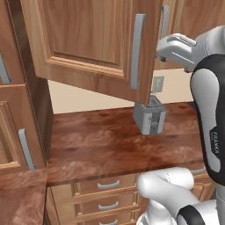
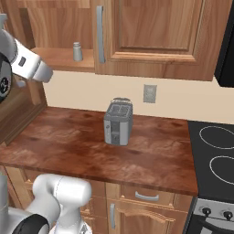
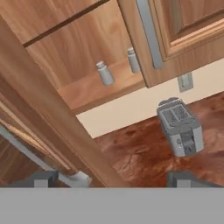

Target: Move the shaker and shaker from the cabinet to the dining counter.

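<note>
Two small light-grey shakers stand on the wooden shelf of the open cabinet (image 3: 94, 94): one shaker (image 3: 105, 73) to the left, the other shaker (image 3: 133, 60) beside the closed door's bar handle. One shaker (image 2: 77, 51) also shows on the shelf (image 2: 57, 59) in the right base view. My gripper (image 3: 113, 179) is open, its tips wide apart with nothing between them, and it hangs well short of the shelf, beside the edge of the swung-out door. The dining counter is out of view.
The open cabinet door (image 1: 88, 39) with its long grey handle (image 1: 137, 50) juts out in front of my white wrist (image 1: 176, 47). A grey toaster (image 2: 118, 122) stands on the brown worktop (image 2: 59, 141). A stove (image 2: 215, 151) lies right; drawers (image 1: 107, 184) sit below.
</note>
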### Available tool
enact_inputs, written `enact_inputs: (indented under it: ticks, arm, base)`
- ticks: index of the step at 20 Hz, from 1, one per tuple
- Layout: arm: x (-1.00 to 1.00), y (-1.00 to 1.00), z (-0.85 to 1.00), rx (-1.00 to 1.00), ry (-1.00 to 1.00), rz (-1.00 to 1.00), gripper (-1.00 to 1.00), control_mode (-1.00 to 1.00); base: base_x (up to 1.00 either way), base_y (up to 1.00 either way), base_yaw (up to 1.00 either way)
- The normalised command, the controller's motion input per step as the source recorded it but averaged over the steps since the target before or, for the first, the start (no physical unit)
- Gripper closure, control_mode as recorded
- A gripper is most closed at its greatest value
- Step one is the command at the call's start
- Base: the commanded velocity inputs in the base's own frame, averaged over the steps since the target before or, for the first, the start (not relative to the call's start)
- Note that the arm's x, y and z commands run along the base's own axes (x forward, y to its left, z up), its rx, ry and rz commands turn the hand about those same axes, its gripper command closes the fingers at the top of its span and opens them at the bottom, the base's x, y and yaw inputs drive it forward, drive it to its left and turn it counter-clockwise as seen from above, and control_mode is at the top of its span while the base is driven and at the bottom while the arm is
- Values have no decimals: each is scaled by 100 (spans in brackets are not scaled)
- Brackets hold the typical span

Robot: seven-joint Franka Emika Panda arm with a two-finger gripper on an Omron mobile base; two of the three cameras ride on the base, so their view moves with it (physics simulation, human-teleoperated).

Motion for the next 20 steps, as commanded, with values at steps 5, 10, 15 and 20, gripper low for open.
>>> enact_inputs:
  ticks: [5,10,15,20]
  arm:
    - [18,-32,-1,15,18,0,-100,-100]
    - [40,5,-15,25,4,7,-100,-100]
    - [46,6,-7,28,0,11,-100,-100]
    - [41,2,-13,26,7,9,-100,-100]
  base:
    - [0,0,0]
    - [0,0,0]
    - [0,0,0]
    - [0,0,0]
